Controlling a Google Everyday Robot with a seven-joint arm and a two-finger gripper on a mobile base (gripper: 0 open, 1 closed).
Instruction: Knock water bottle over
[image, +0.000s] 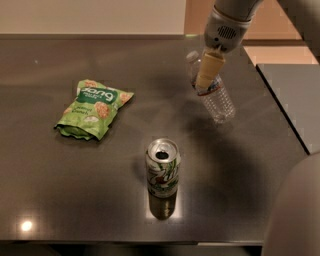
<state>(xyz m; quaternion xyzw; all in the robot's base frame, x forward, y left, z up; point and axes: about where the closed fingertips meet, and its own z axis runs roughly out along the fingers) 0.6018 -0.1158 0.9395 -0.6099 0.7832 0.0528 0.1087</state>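
The water bottle (220, 103) is a small clear ribbed bottle with a white cap and a white-and-red label band. It is at the back right of the dark table (60, 200), leaning partway over, with its cap towards the back left and its base towards the front right. My gripper (204, 85) comes down from the top right. Its cream tip lies against the bottle's upper part, over the neck and label.
A green-and-white soda can (162, 168) stands upright at the front centre. A green snack bag (94, 107) lies flat at the left. The table's right edge (282, 107) runs close to the bottle, with a grey surface (295, 85) beyond it. A pale rounded robot part (295, 215) fills the lower right corner.
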